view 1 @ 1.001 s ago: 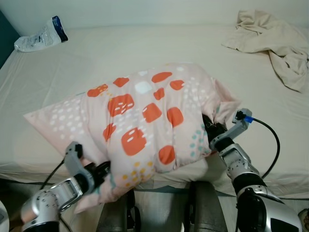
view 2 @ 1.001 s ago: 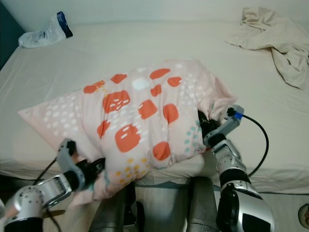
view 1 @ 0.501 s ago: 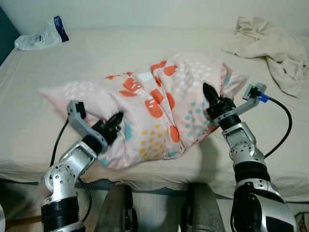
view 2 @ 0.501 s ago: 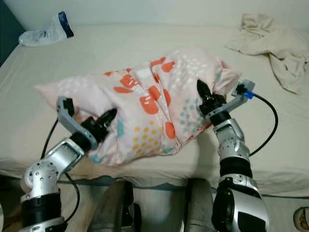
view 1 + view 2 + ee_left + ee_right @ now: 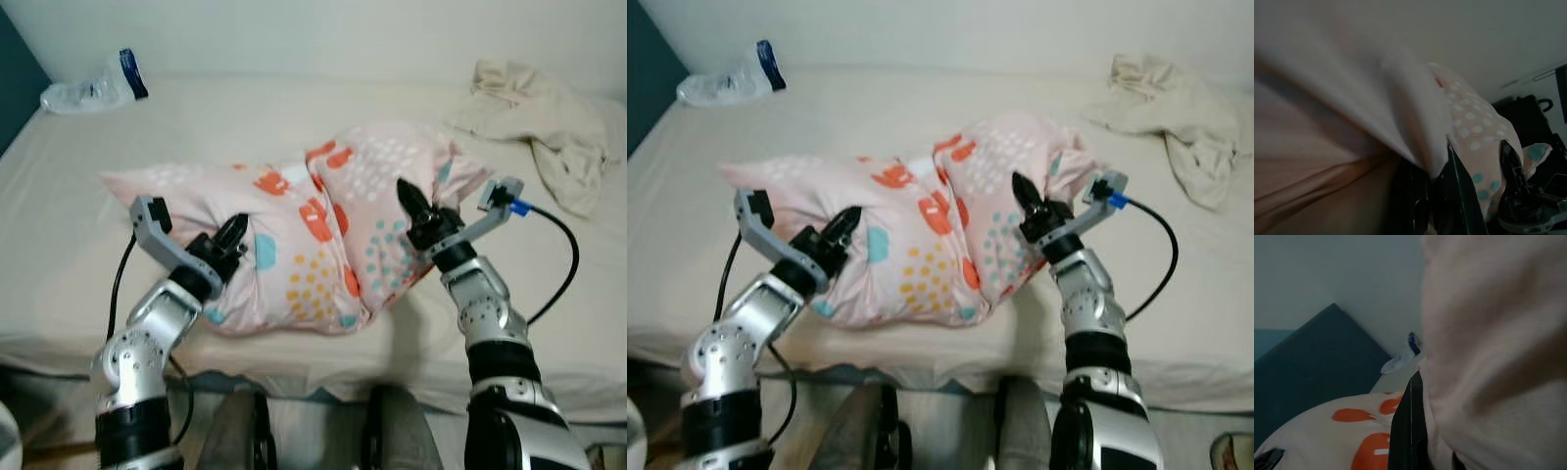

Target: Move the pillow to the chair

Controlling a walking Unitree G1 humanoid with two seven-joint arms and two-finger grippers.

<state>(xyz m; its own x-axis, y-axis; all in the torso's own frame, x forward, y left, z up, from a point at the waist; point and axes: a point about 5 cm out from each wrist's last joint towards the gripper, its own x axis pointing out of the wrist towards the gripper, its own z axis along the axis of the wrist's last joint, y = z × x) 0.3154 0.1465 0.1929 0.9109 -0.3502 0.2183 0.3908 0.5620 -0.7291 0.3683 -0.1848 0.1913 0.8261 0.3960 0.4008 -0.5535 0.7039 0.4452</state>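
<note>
The pink pillow (image 5: pixel 323 225), printed with orange patches and white and teal dots, is held up bunched above the near part of the bed (image 5: pixel 245 117), squeezed between my two arms. My left gripper (image 5: pixel 231 243) is shut on the pillow's near left side; its fabric (image 5: pixel 1474 137) runs between the black fingers in the left wrist view. My right gripper (image 5: pixel 411 208) is shut on the right end, one finger (image 5: pixel 1409 431) lying against the cloth and the other hidden behind it. No chair is in sight.
A crumpled beige cloth (image 5: pixel 539 122) lies at the bed's far right. A clear plastic bag with a blue end (image 5: pixel 93 90) sits at the far left corner beside a dark teal panel (image 5: pixel 15 108). The bed's front edge (image 5: pixel 294 367) runs just before my legs.
The pillow has gone higher over the bed, folding into a bunched shape. Both arms rose with it.
</note>
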